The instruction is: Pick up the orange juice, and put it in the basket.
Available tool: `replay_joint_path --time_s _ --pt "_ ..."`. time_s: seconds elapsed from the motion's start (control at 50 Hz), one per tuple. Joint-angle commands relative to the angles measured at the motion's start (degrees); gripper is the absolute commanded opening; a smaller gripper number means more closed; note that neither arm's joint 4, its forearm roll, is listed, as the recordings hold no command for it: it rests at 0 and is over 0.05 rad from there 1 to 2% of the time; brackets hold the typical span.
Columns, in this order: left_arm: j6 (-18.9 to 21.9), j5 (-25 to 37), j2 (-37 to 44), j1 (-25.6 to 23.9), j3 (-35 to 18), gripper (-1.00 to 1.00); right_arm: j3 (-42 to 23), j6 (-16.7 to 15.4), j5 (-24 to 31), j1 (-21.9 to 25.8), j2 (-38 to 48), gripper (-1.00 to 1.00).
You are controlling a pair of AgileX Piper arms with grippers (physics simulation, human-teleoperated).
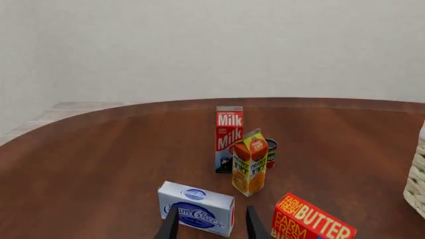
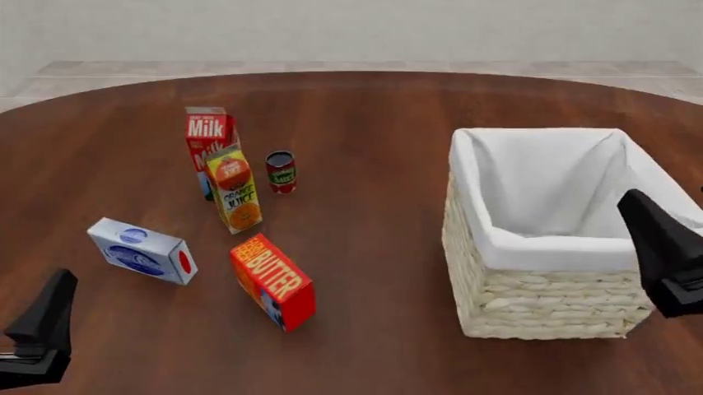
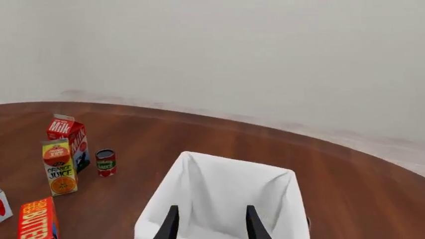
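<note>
The orange juice (image 2: 234,189) is a tall yellow-and-orange carton. It stands upright on the left half of the table, just in front of the milk carton (image 2: 207,140). It also shows in the left wrist view (image 1: 250,162) and the right wrist view (image 3: 59,167). The wicker basket (image 2: 549,300) with its white liner stands on the right and holds nothing. My left gripper (image 1: 211,226) is open and empty, near the front left of the table and well short of the juice. My right gripper (image 3: 210,226) is open and empty above the basket's near rim (image 3: 236,163).
A small red can (image 2: 281,171) stands right of the juice. A blue-and-white cream cheese box (image 2: 143,250) and a red butter box (image 2: 272,281) lie between the left gripper and the juice. The round wooden table (image 2: 363,123) ends at a pale floor and wall.
</note>
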Motion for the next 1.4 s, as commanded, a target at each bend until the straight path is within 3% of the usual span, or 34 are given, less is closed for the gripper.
replay_joint_path --time_s 0.02,0.4,0.64,0.98,1.12,1.4 --pt "0.0 0.0 0.0 0.0 0.0 1.0 -6.3 -0.6 -2.7 6.5 10.1 1.0" --pt "0.0 0.0 0.0 0.0 0.0 1.0 -18.0 -2.8 -11.0 17.2 33.2 1.0" --pt "0.0 0.0 0.0 0.0 0.0 1.0 -26.4 -1.5 -13.7 22.7 46.2 1.0" --pt "0.0 0.0 0.0 0.0 0.0 1.0 -37.1 -2.7 -7.4 27.0 54.4 1.0" --pt "0.0 0.0 0.0 0.0 0.0 1.0 -41.6 -0.4 -5.3 28.6 58.8 1.0" --pt "0.0 0.0 0.0 0.0 0.0 1.0 -47.9 -1.3 -4.8 31.8 68.5 1.0"
